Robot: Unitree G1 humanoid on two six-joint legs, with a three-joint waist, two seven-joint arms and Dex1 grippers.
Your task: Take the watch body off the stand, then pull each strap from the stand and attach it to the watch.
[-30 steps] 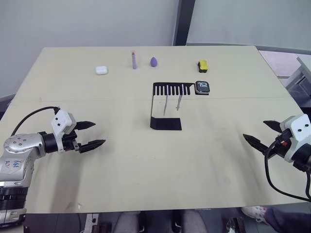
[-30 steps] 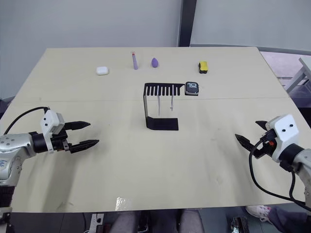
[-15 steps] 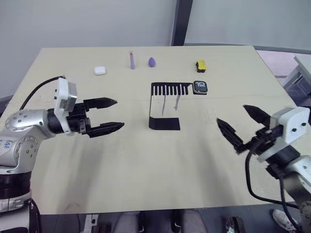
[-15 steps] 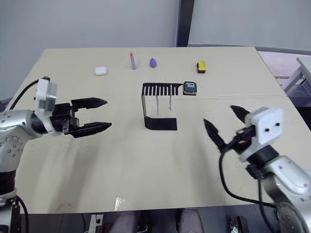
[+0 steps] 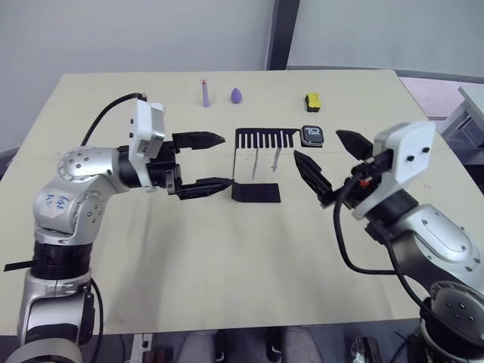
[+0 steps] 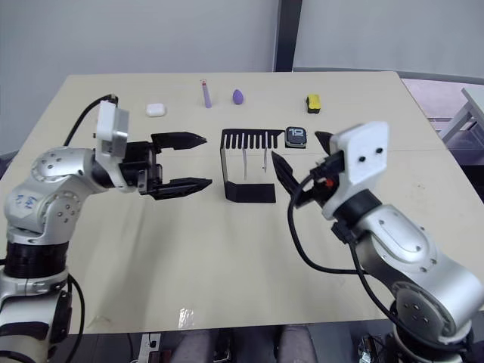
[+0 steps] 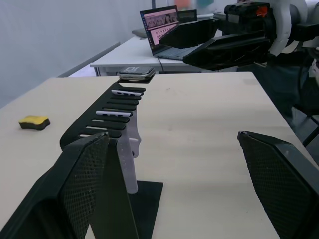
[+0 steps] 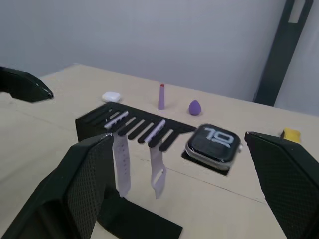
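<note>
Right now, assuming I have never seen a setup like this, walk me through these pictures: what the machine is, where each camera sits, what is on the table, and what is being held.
This is a two-armed humanoid robot. Two pictures come from cameras in its head, looking down at a pale wooden table. The other two come from cameras on its wrists, looking along the black fingers.

The left gripper and the right gripper are both open and hold nothing. Between them is a black stand. The watch body rests on the stand's end, and two pale straps hang from its slots.

Farther back lie a white case, a purple stick, a purple drop-shaped piece and a yellow block.

Watch body (image 8: 213,143) on stand (image 8: 130,130); straps (image 8: 121,167) hanging.
</note>
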